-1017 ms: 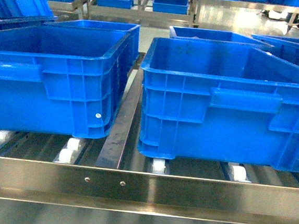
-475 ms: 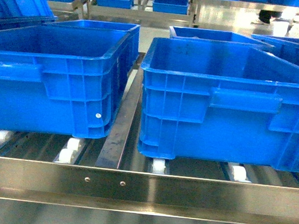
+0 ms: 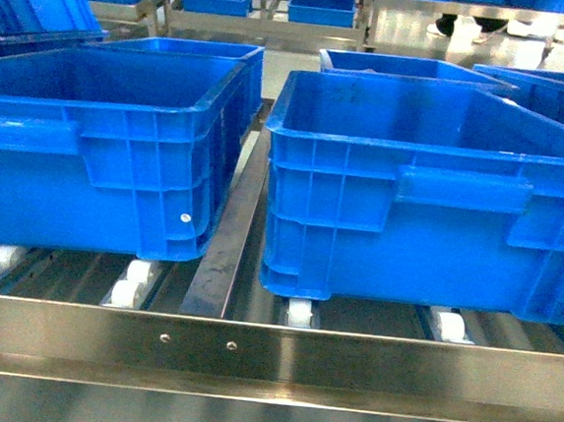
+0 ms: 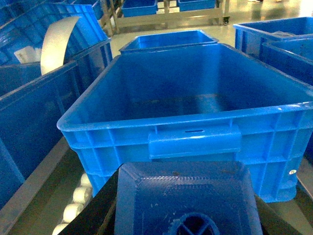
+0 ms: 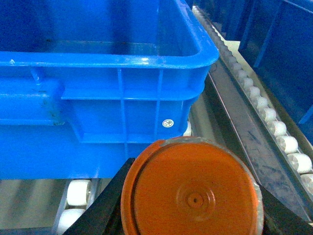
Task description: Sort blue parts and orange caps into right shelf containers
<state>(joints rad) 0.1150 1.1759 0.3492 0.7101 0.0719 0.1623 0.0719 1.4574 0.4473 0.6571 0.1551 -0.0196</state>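
Orange cap (image 5: pixel 191 193) pinched in the right pincer; blue part (image 4: pixel 183 198) pinched in the left pincer, facing a crate (image 4: pixel 195 129).

My left gripper (image 4: pixel 183 205) clamps a blue part (image 4: pixel 183 196); my right gripper (image 5: pixel 190 196) clamps an orange cap (image 5: pixel 190 188).

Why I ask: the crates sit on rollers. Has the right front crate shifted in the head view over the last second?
No. The right front crate keeps its place against the steel front rail.
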